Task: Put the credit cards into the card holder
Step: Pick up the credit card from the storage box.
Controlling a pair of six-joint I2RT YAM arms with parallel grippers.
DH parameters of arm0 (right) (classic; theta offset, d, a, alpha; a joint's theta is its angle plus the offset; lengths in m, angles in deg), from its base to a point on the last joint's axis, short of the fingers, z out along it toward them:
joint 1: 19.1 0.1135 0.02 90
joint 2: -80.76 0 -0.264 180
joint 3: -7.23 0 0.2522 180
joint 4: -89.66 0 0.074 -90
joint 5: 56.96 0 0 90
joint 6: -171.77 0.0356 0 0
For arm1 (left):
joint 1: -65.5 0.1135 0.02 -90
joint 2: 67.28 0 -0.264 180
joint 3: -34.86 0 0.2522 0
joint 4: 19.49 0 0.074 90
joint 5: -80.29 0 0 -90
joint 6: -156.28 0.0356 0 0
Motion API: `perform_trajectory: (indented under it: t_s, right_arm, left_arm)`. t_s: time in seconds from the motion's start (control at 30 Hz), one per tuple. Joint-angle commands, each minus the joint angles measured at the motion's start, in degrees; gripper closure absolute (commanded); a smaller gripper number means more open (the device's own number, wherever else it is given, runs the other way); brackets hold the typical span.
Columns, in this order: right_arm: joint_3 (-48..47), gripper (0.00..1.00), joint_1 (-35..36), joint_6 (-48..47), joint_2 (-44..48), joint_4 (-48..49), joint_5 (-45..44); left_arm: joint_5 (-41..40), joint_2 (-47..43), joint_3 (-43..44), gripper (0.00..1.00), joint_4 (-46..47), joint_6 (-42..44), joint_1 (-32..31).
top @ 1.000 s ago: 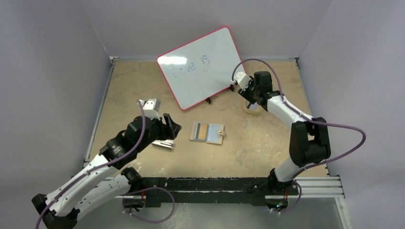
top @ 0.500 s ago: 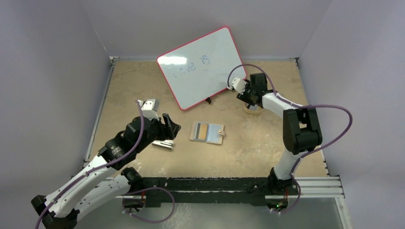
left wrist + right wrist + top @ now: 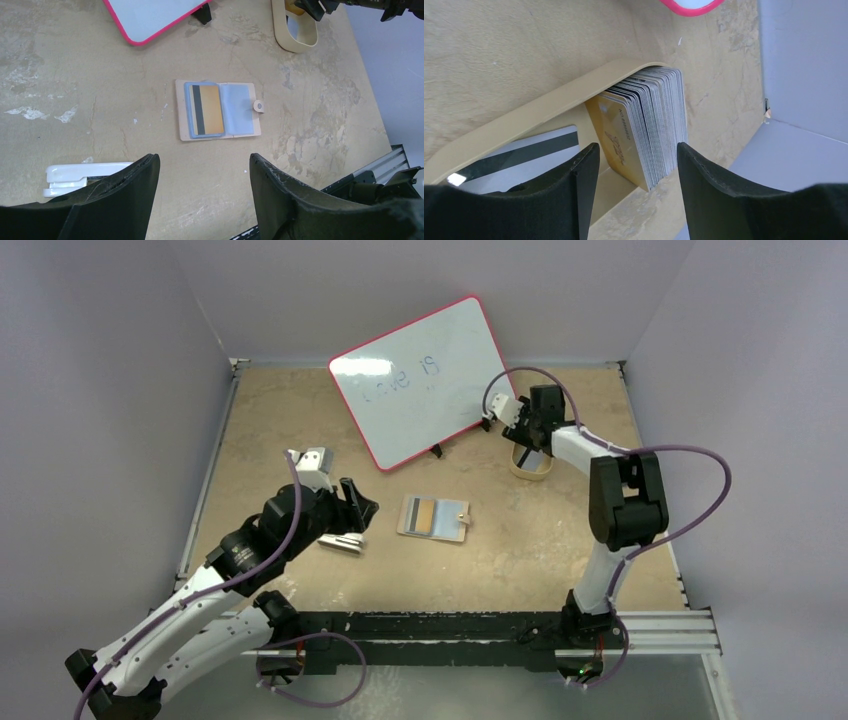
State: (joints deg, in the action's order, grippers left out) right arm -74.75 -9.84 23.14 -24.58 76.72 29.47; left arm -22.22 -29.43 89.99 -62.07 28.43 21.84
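Risk: right hand [image 3: 634, 155] sits over tray [image 3: 524, 120], fingers spread wide, empty, straddling dense credit cards [image 3: 654, 120] stacked on edge. Cards thin, slick, packed tight, so closing here likely pinches several or slips off all. Gold front card leans, may slide flat. Tray rim smooth, curved, tan; finger catching it could tip tray.

Card holder [image 3: 235, 107] open flat mid-counter, well apart from tray: beige leather, pale soft pockets, snap tab. Orange card [image 3: 209, 110], black stripe, sits in one pocket.

Left hand [image 3: 202, 170] wide, empty, near holder; white plastic block [image 3: 80, 175] beside it.
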Motion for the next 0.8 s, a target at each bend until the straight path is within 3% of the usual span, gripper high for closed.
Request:
perform_trajectory:
  t_s: [0.0,0.27,0.77]
  right_arm:
    - [-3.2,0.39,-1.2,-3.0,-1.7,1.1,-1.1]
    - [-4.9,0.42,-1.5,-4.2,-3.7,3.6,-2.9]
    - [-5.3,0.63,-1.6,-3.4,-2.8,5.7,-4.8]
  left_arm:
    - [-1.0,-0.4,1.2,0.35,1.0,1.3,-0.3]
    - [-1.2,-0.1,1.3,0.35,1.0,1.4,-0.3]
    - [-1.2,0.0,1.3,0.35,1.0,1.5,-0.3]
